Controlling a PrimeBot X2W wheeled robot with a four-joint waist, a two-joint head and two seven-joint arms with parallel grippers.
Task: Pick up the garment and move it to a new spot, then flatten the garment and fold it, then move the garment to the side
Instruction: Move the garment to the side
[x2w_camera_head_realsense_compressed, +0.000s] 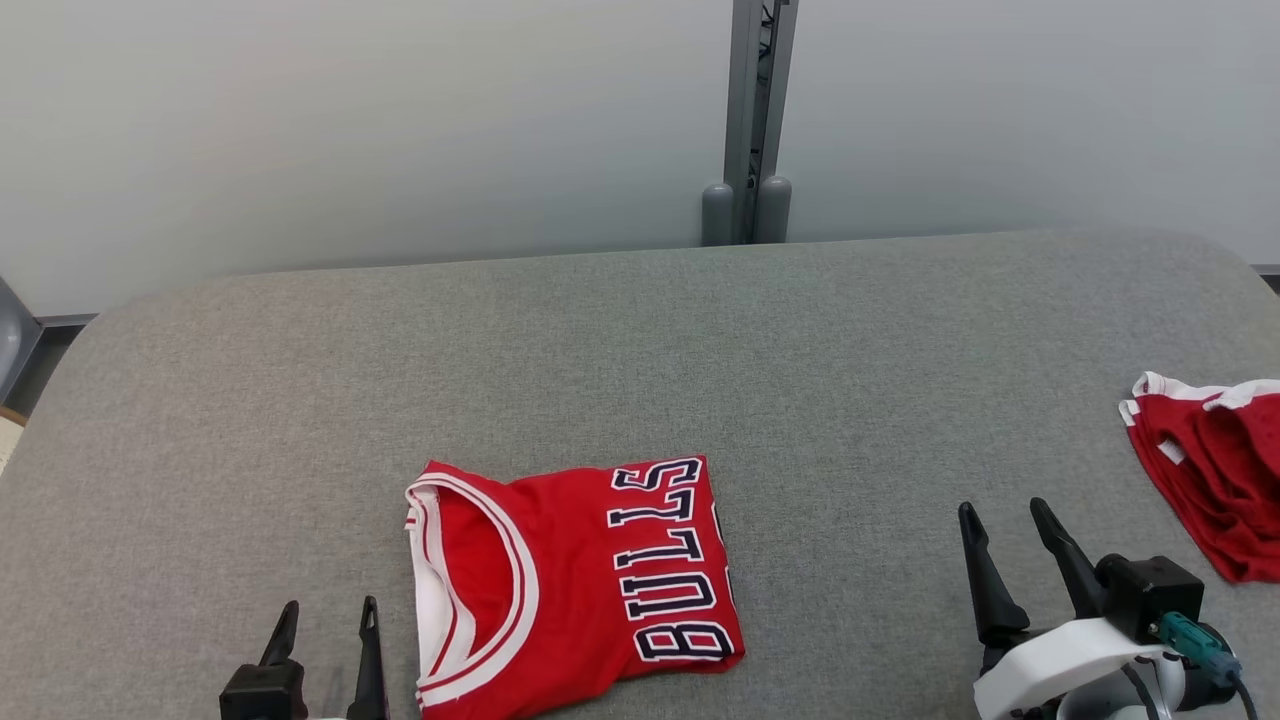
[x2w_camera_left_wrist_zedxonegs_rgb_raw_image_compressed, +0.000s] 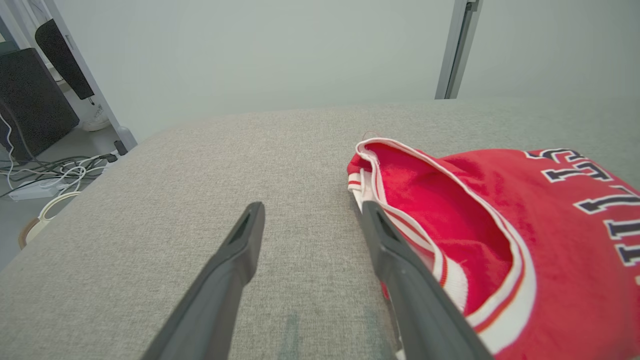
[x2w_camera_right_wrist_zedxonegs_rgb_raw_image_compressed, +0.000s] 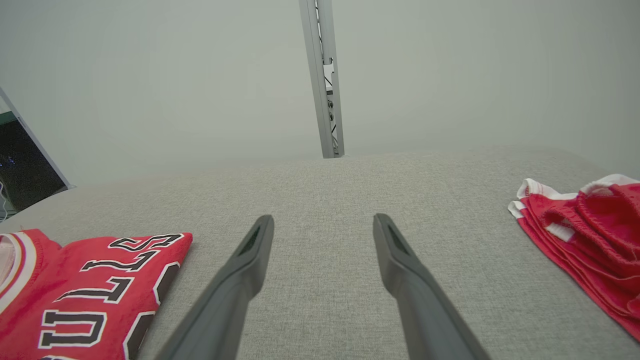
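Pinch all layers of folded red fabric jersey (x2w_camera_head_realsense_compressed: 590, 570), lower centre, with empty, wide-open right gripper (left gripper likewise).

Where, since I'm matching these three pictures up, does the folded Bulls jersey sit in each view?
Head view: the folded Bulls jersey lies at bottom centre, just right of the left pincer.
Left wrist view: it takes up the right half, collar end nearest the pincer.
Right wrist view: lower left corner.
Shared landmark: the upright grey post, top centre in the head view, upper right in the left wrist view, top centre in the right wrist view.
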